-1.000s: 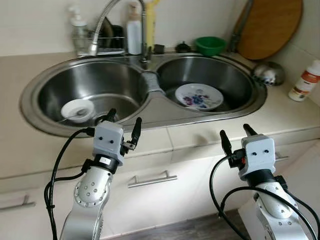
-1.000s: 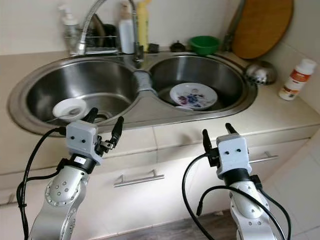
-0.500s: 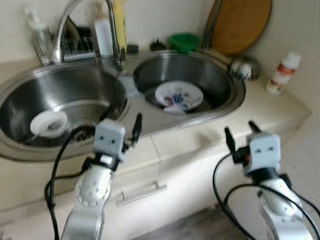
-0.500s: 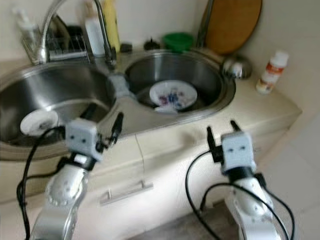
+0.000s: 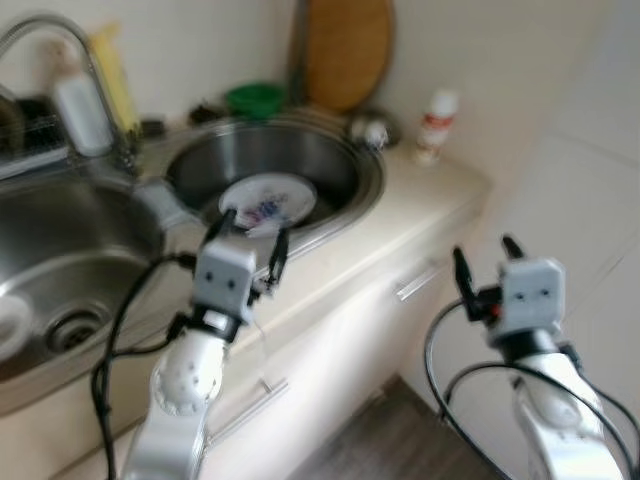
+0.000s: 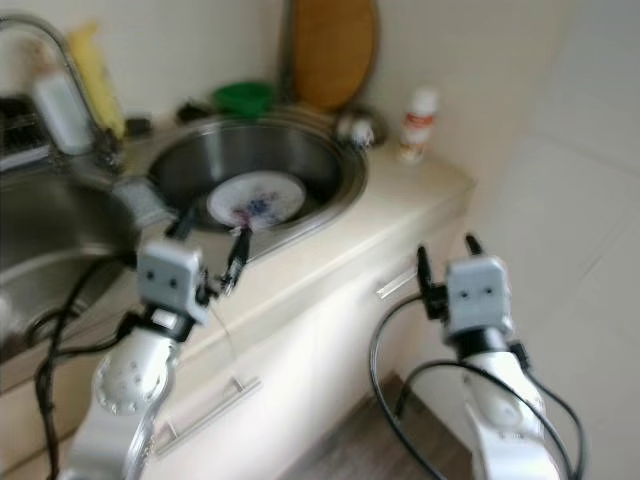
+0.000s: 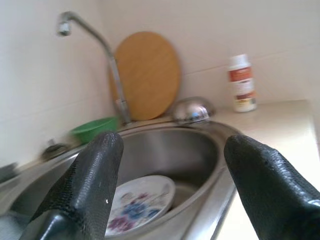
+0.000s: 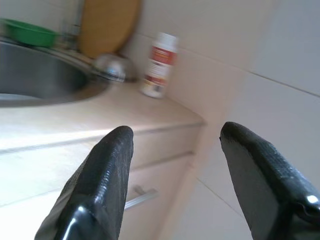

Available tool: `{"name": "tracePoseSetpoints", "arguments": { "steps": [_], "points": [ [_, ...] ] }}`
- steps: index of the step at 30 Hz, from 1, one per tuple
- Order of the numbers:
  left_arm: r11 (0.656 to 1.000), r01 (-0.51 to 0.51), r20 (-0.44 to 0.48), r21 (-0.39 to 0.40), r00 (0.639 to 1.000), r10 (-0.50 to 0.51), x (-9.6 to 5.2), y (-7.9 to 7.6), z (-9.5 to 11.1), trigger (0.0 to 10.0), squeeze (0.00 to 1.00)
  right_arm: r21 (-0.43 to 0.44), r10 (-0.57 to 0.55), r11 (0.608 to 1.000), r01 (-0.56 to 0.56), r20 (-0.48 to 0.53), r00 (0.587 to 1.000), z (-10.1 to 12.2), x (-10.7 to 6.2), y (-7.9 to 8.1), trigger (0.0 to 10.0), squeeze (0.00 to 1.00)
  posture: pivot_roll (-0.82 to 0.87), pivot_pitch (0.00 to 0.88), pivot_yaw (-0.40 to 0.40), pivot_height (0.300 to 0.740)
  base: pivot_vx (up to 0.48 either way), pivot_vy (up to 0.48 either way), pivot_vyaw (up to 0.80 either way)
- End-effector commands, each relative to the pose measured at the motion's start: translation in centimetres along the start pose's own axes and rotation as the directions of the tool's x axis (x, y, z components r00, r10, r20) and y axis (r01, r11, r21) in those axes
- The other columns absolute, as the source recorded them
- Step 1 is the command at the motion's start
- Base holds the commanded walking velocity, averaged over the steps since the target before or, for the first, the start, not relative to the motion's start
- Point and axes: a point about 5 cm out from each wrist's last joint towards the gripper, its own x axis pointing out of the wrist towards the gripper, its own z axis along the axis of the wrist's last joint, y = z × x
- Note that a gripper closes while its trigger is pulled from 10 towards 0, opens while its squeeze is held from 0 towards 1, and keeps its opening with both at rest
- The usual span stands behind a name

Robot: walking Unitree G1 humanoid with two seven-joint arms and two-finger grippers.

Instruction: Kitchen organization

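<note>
A white plate with a blue flower pattern [image 5: 266, 199] lies in the right basin of the steel double sink [image 5: 350, 210]. My left gripper [image 5: 248, 238] is open and held in front of the counter edge, near that basin, with nothing between its fingers. My right gripper [image 5: 488, 257] is open too, hanging off the counter's right end beside the cabinet front. A white bottle with a red label [image 5: 435, 127] stands on the counter right of the sink. In the left wrist view the plate [image 7: 137, 202] lies beyond the fingertips.
A round wooden board [image 5: 345, 52] leans on the back wall behind a green bowl [image 5: 254, 99] and a steel bowl [image 5: 372, 130]. Soap bottles [image 5: 80, 100] stand by the tap [image 5: 55, 35]. A white wall [image 5: 590, 200] closes the right side. Drawer handles [image 5: 415, 283] line the cabinets.
The whole view has swung to the right, so the sink has slid left and the white wall has come in. Both grippers keep their open pose.
</note>
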Motion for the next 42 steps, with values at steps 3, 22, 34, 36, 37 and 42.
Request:
{"name": "tracePoseSetpoints", "arguments": {
  "steps": [3, 22, 34, 36, 37, 42],
  "points": [
    [1.000, 0.027, 0.023, -0.004, 0.999, -0.026, 0.24, -0.59, 0.36, 10.0, 0.00, -0.013, -0.032, 0.999, 0.032, 0.010, 0.999, 0.22, 0.05, -0.69, 10.0, 0.00, -0.01, 0.000, -0.017, 0.740, 0.000, 0.000, -0.80],
    [0.999, 0.040, 0.032, -0.012, 0.999, -0.040, 0.63, -0.83, 0.20, 10.0, 0.00, -0.032, -0.060, 0.998, 0.060, 0.017, 0.998, 0.11, 0.13, -1.12, 10.0, 0.00, -0.02, 0.000, -0.012, 0.740, 0.000, -0.015, -0.79],
    [0.999, 0.040, 0.037, -0.016, 0.999, -0.040, 0.65, -0.76, 0.16, 10.0, 0.00, -0.039, -0.061, 0.997, 0.062, 0.011, 0.998, -0.11, 0.13, -1.11, 10.0, 0.00, -0.02, 0.000, -0.014, 0.740, 0.000, -0.452, -0.78],
    [0.999, 0.041, 0.038, -0.016, 0.998, -0.040, 0.73, -0.77, 0.16, 10.0, 0.00, -0.040, -0.061, 0.997, 0.062, 0.012, 0.998, -0.11, 0.17, -1.10, 10.0, 0.00, -0.02, 0.000, -0.014, 0.740, 0.000, -0.480, -0.78],
    [0.999, 0.040, 0.039, -0.017, 0.998, -0.040, 0.78, -0.77, 0.16, 10.0, 0.00, -0.040, -0.061, 0.997, 0.062, 0.012, 0.998, -0.12, 0.18, -1.09, 10.0, 0.00, -0.02, 0.000, -0.014, 0.740, 0.000, -0.480, -0.78],
    [0.999, 0.047, 0.044, -0.019, 0.998, -0.046, 0.84, -0.83, 0.18, 10.0, 0.00, -0.044, -0.060, 0.997, 0.060, 0.009, 0.998, -0.19, 0.09, -1.03, 10.0, 0.00, -0.03, 0.000, -0.009, 0.740, 0.000, -0.480, -0.78]
  ]
}}
